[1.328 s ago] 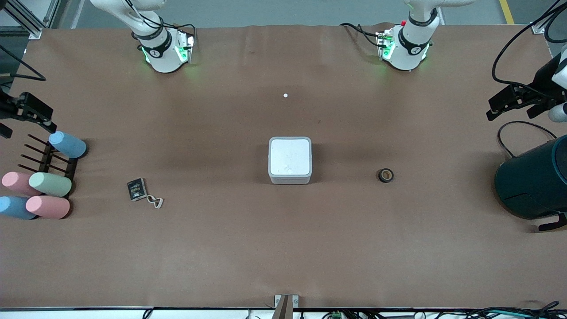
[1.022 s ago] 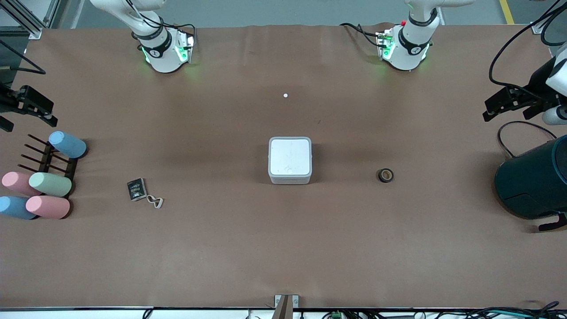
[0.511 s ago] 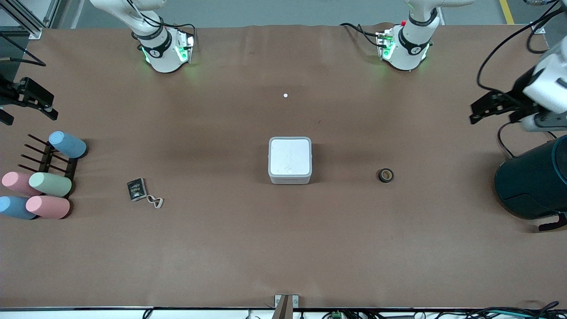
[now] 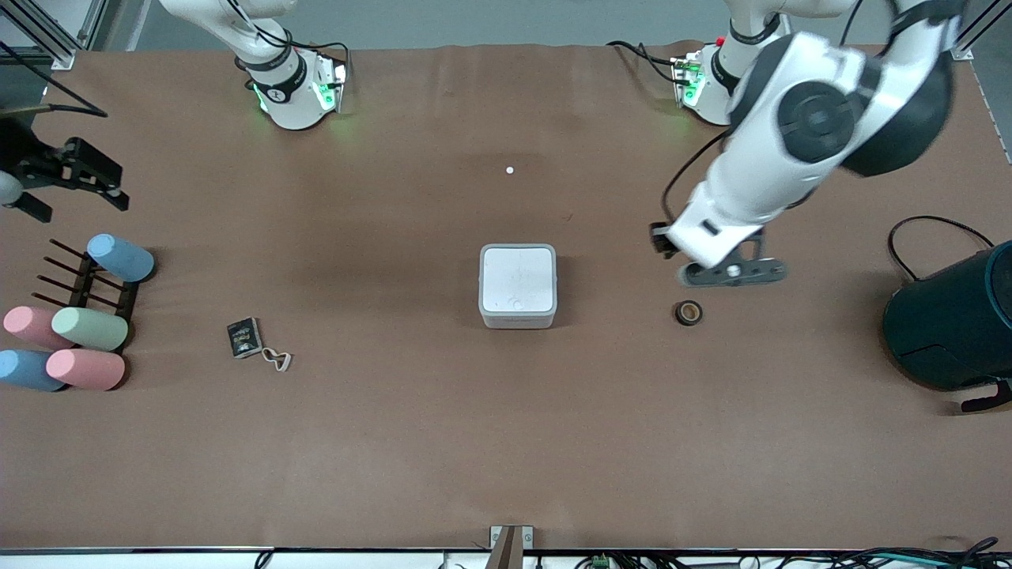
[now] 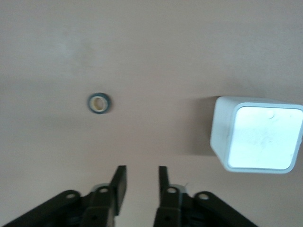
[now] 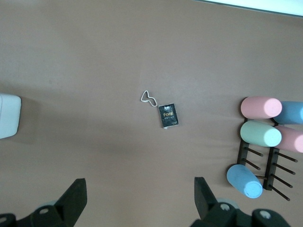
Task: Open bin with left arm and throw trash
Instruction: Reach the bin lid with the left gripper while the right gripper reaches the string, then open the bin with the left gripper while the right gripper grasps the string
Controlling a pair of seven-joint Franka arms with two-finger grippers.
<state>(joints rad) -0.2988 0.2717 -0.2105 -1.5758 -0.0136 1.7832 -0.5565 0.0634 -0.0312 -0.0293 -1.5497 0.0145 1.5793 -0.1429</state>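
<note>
One bin (image 4: 518,284), lid closed. Three trash items on table: packet (image 4: 243,337), loop (image 4: 277,359), tape roll (image 4: 689,313). Left gripper (image 5: 142,182) above tape roll, jaws narrowly parted, empty. Right gripper (image 6: 139,201) wide open, empty, over right arm's end.

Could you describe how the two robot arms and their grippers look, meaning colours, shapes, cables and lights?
Both arms are glossy white with rounded links and dark grey or black joint bands. Each base carries a black ring and glows green, with black cables running from it. The left gripper and the right gripper are black, each with two flat straight fingers on a bracket with round bolt holes.

Bin (image 4: 518,285) shut; tape roll (image 4: 689,313) beside.
</note>
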